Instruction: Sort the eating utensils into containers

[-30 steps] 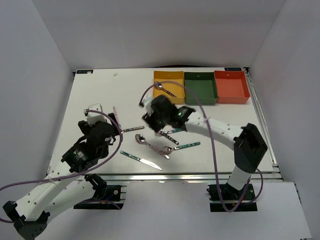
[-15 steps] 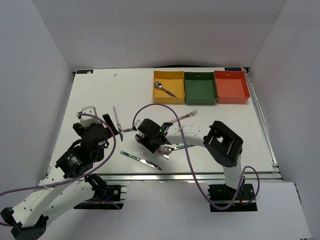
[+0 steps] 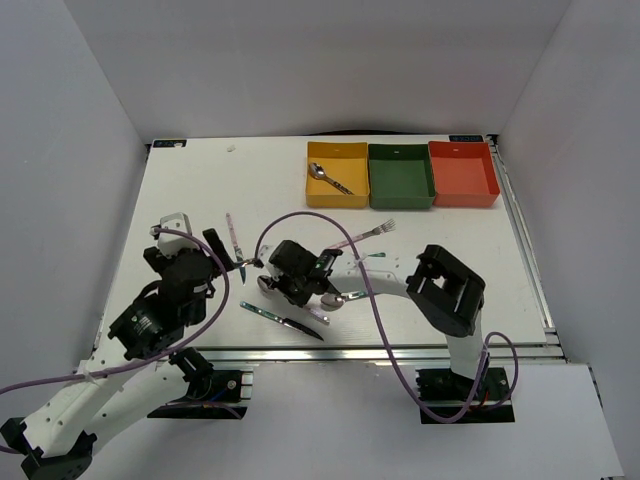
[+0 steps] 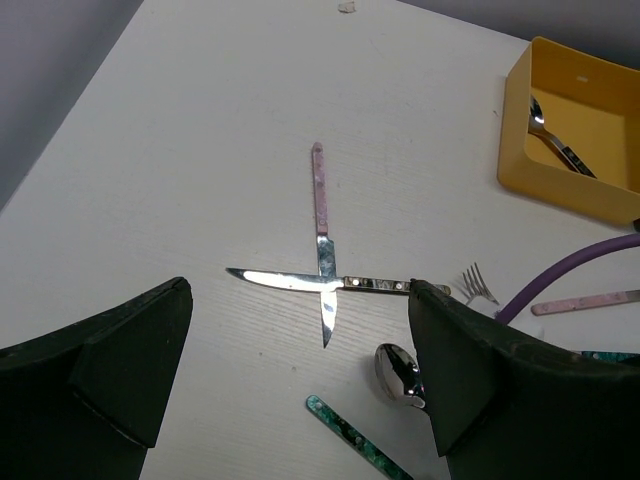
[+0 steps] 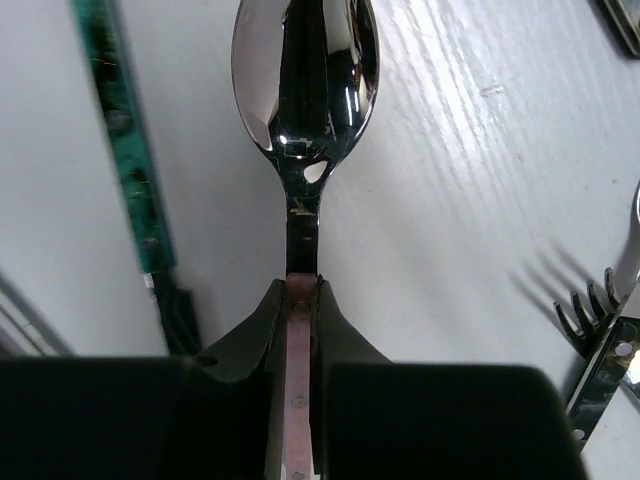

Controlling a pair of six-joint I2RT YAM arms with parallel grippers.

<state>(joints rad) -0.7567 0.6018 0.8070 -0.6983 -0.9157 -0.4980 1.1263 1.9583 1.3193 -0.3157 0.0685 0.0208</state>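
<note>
Fingers of the right hand (image 5: 303,300) are pressed together on the thin handle of a pink-handled spoon (image 5: 305,80), whose shiny bowl points away from the wrist over the white bench (image 5: 470,130). Whether that bowl rests on the surface or hangs just above it, I cannot tell. Just beside it in the wrist view, a teal handle (image 5: 125,150) lies to the left and the tines of a fork (image 5: 590,312) show at the right edge. From above, this hand sits around the middle of the bench, toward its near edge, with a teal-handled knife (image 3: 283,320) lying on the near side of it and a pink-handled fork (image 3: 365,237) on the far side. The left hand (image 4: 298,360) is spread wide and hovers apart from 2 crossed knives ahead of it: a pink-handled knife (image 4: 320,215) pointing toward the wrist and a second knife (image 4: 285,279) lying across its blade. Along the far edge stand 3 bins side by side: a yellow bin (image 3: 337,150), a dark green bin (image 3: 400,150) and a red-orange bin (image 3: 463,147). In the yellow bin lies 1 lone spoon (image 3: 330,181).
</note>
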